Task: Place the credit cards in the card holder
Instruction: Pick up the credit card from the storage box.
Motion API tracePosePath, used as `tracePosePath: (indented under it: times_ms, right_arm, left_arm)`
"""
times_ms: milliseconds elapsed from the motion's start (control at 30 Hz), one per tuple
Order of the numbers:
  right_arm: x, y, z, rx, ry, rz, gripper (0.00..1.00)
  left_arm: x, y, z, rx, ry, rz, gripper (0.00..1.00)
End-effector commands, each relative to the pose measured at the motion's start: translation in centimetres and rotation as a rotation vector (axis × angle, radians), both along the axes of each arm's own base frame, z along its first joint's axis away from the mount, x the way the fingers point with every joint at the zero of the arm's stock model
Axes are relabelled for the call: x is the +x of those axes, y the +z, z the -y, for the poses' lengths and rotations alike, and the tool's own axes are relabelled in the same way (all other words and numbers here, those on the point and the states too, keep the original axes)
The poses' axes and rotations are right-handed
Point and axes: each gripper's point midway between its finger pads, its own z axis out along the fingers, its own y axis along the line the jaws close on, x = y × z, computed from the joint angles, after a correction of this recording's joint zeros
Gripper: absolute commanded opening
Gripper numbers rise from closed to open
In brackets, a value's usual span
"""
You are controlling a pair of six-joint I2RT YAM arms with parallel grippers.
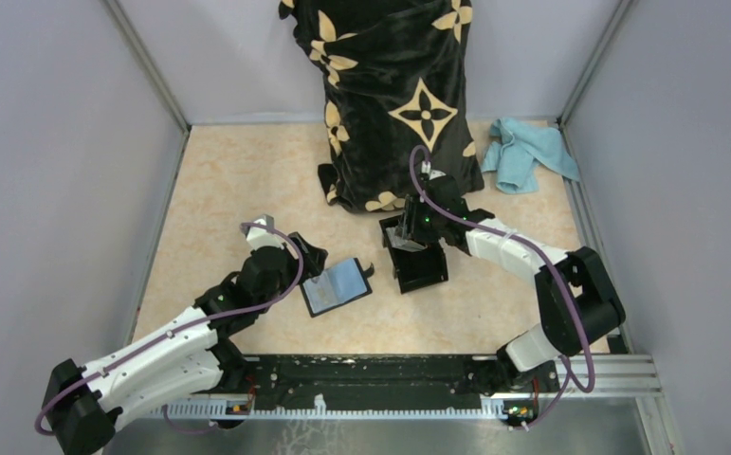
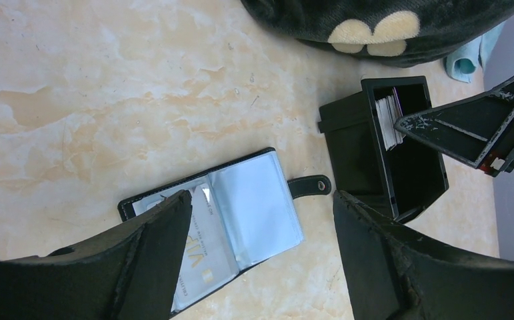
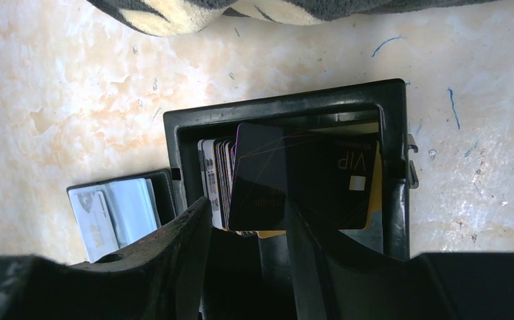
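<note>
The card holder [image 1: 336, 287] [image 2: 254, 200] lies open on the table, its strap tab to the right. A pale VIP credit card [image 2: 201, 247] sits in its left clear pocket. My left gripper [image 1: 310, 262] [image 2: 262, 197] hangs open just above it, one finger over the left page. More credit cards [image 3: 217, 180] stand in a rigid black box [image 1: 420, 265] [image 3: 274, 113], with a black VIP card [image 3: 301, 177] leaning across them. My right gripper [image 1: 407, 235] [image 3: 247, 215] reaches into the box, its jaws apart on either side of the cards' lower edges.
A black fabric bag with cream flower shapes [image 1: 394, 104] stands just behind the box. A light blue cloth [image 1: 530, 154] lies at the back right. Grey walls enclose the table on three sides. A black rail [image 1: 371, 379] runs along the near edge.
</note>
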Motion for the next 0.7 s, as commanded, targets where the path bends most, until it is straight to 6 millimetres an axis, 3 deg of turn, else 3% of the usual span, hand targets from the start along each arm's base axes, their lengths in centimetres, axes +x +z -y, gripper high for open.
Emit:
tracePosePath:
  times_ms: [0, 167, 667]
  right_arm:
    - [0.2, 2.8, -1.1, 0.053, 0.016, 0.057, 0.43]
    - [0.2, 2.9, -1.3, 0.056, 0.023, 0.056, 0.34]
    - [-0.3, 4.9, -1.8, 0.059, 0.040, 0.090, 0.25]
  left_arm:
    - [-0.1, 0.1, 0.2, -0.015, -0.011, 0.011, 0.83]
    - [-0.2, -0.1, 0.1, -0.018, -0.011, 0.006, 0.83]
    - [-0.3, -0.2, 0.3, -0.024, -0.013, 0.002, 0.83]
